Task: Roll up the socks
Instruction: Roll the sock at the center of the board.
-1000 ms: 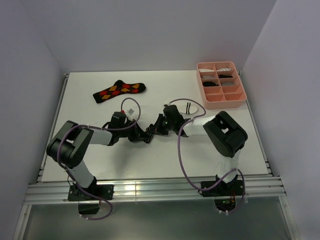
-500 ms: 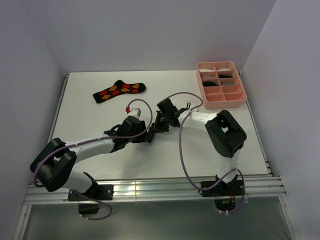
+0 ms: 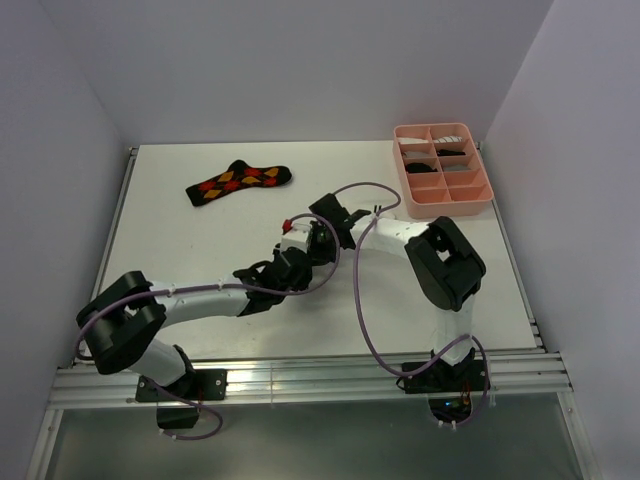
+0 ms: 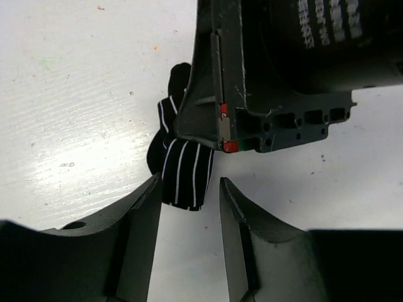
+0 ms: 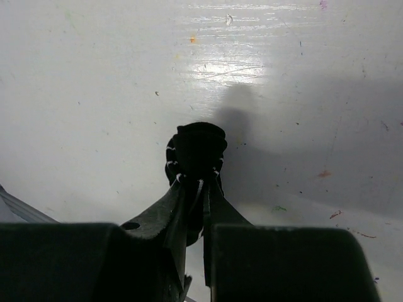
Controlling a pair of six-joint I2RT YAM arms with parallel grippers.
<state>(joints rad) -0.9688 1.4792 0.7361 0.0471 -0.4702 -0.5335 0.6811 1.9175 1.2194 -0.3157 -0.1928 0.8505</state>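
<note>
The black sock with thin white stripes [image 5: 196,148] is bunched into a small roll on the white table. My right gripper [image 5: 196,179] is shut on it, pinching the fabric at the near end of the roll. In the left wrist view the sock's striped end [image 4: 182,173] pokes out below the right gripper's body, just ahead of my left gripper [image 4: 189,190]. The left gripper is open, with the sock's striped end showing between its fingertips. From above, both grippers meet at mid-table [image 3: 310,245] and hide the roll. The argyle sock [image 3: 238,181] lies flat at the back left.
A pink compartment tray [image 3: 480,190] stands at the back right with small dark and white items in it. The right arm's purple cable [image 3: 360,290] loops over the table. Walls close in the table on the left, back and right.
My left gripper has opened, let go of the striped sock and risen a little. The right gripper has stayed almost in place, still pinching the sock.
</note>
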